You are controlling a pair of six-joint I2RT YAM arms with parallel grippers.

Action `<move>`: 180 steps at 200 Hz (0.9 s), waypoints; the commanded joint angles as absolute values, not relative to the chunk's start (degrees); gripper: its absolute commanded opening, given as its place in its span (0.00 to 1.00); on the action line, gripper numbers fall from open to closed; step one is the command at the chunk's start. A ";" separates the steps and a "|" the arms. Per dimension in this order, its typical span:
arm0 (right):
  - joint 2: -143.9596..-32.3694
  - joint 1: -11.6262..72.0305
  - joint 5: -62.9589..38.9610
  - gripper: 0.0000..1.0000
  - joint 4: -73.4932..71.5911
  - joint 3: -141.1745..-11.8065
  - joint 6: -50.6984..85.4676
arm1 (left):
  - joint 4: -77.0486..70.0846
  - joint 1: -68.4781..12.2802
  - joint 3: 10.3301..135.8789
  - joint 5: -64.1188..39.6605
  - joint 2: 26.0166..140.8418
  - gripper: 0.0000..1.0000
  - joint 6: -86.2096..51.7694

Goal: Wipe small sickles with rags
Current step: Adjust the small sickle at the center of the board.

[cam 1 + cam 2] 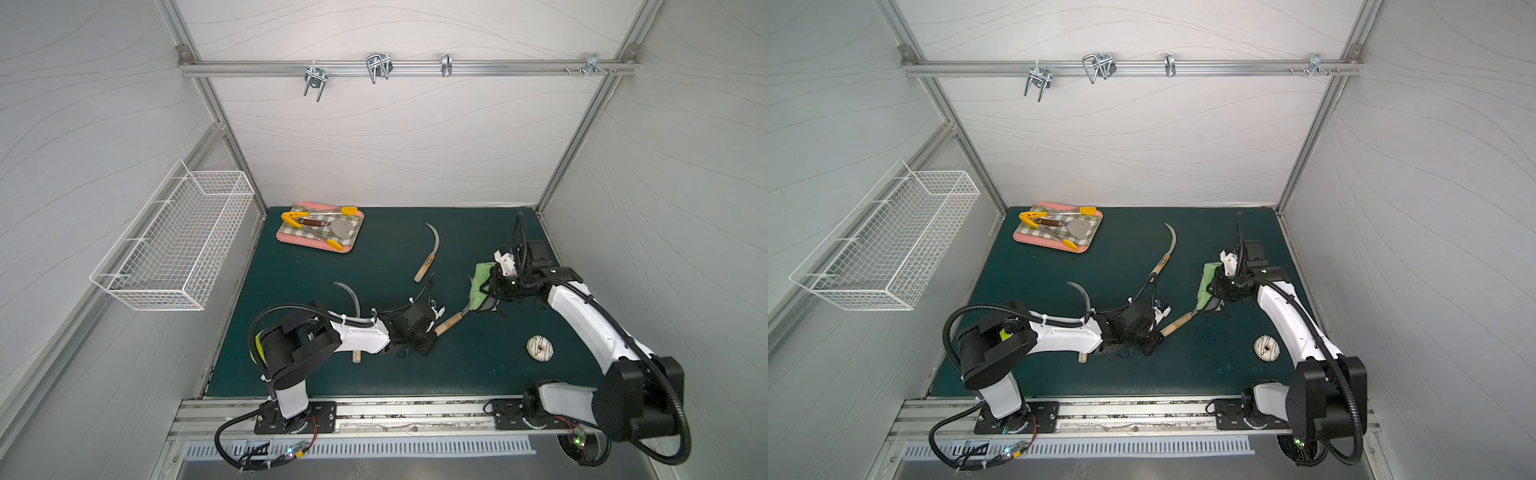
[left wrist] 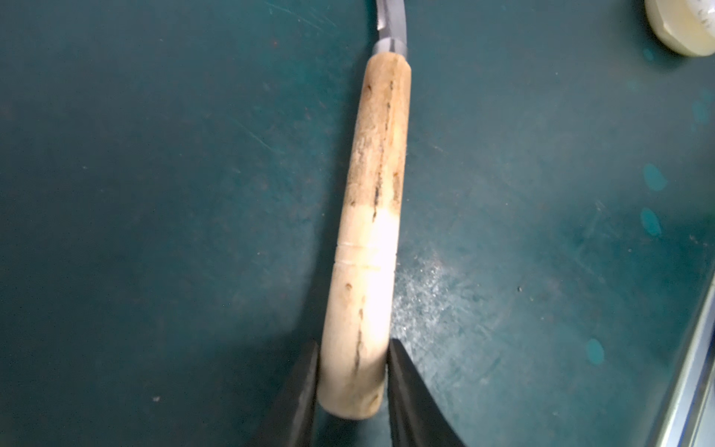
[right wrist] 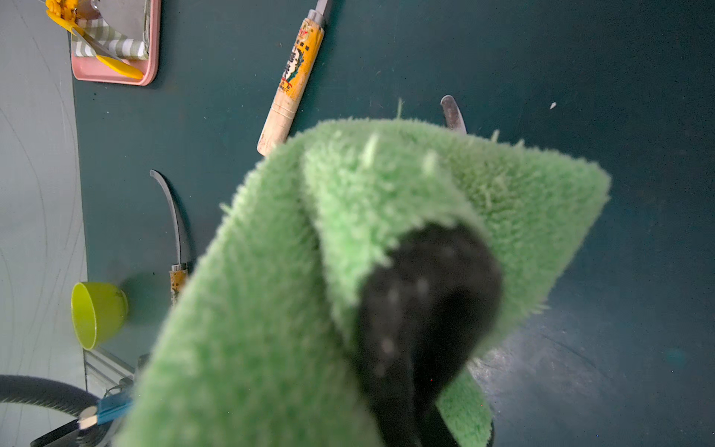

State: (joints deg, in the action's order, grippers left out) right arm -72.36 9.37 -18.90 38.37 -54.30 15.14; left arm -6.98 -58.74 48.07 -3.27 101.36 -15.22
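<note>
Clamped in L gripper [image 2: 354, 348], near doughnut [image 1: 540, 347]: butt of sickle [image 2: 371, 193] handle. Pinched in R gripper [image 1: 492, 286], over blade [image 3: 452, 114]: soft, limp rag [image 3: 271, 271]. Prob light, stiff, sharp; best gripped by handle

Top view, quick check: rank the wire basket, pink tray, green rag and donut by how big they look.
1. wire basket, though it hangs on the wall nearer the camera, which inflates it
2. pink tray
3. green rag, bunched and partly covered
4. donut, close to the rag, so that order is unsure
</note>
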 commanded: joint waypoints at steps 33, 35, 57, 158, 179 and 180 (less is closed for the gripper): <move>-75.86 12.49 -17.96 0.24 39.90 -57.68 14.50 | -9.58 -58.97 47.87 -3.19 102.51 0.06 -15.00; -76.05 12.66 -17.87 0.24 39.97 -57.77 14.50 | -9.65 -58.97 47.98 -3.08 102.60 0.04 -14.89; -78.53 14.56 -17.17 0.22 41.31 -59.39 13.93 | -10.89 -58.96 48.75 -1.25 103.47 0.00 -13.90; -96.64 18.87 -15.42 0.14 44.58 -65.92 11.33 | -23.63 -59.43 46.95 7.40 106.68 0.00 -11.80; -99.80 19.82 -16.03 0.13 44.33 -67.03 10.96 | -28.23 -59.57 45.98 6.42 107.86 0.00 -11.96; -99.96 19.84 -16.06 0.13 44.32 -67.04 10.98 | -28.36 -59.58 45.89 6.42 107.85 0.00 -11.95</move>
State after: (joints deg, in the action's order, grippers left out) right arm -97.36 18.59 -15.59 42.22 -65.01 12.86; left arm -20.71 -59.11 46.89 5.48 105.97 -12.88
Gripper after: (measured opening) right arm 0.149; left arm 0.237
